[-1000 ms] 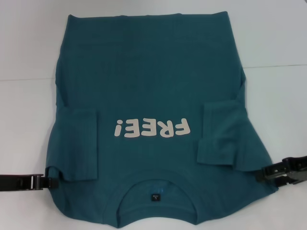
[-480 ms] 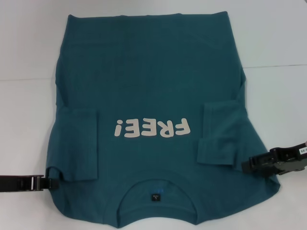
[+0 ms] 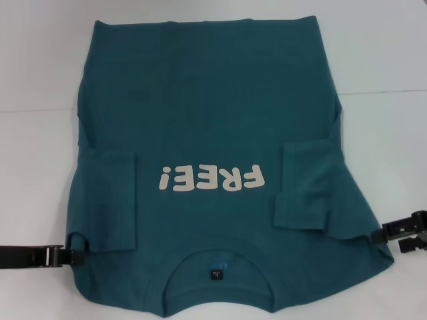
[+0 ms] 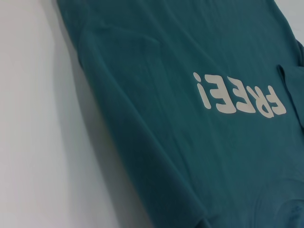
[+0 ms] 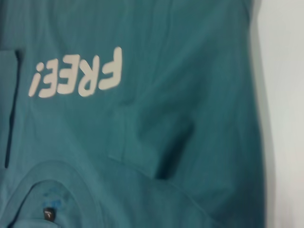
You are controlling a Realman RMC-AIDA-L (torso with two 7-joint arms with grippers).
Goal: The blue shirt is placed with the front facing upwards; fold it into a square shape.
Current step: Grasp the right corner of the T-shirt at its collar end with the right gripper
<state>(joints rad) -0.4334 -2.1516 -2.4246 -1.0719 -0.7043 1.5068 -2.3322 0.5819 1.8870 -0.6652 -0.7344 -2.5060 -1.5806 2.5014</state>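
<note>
Across the white table [image 3: 40, 167], the shirt [image 3: 207, 107] is lying flat and front up, its collar [image 3: 217, 257] nearest the robot and its hem at the far side. Off-white "FREE!" print [image 3: 208, 179] is showing on the chest, reading upside down from the head view, and a small dark neck label [image 3: 215, 274] is sitting inside the collar. Both sleeves are lying folded inward over the body, one on either side of the print. Left gripper [image 3: 72, 255] is resting low on the table at the shirt's left edge, just below the folded left sleeve, its tips meeting a small raised lip of cloth; the fingers are pinching that fabric. Right gripper [image 3: 383, 235] is sitting at the shirt's right edge near the shoulder corner, its dark fingers spread apart and its tips just beside the cloth, gripping nothing. Each wrist view is showing the print and surrounding fabric from close range, with bare table beyond the shirt's side.
</note>
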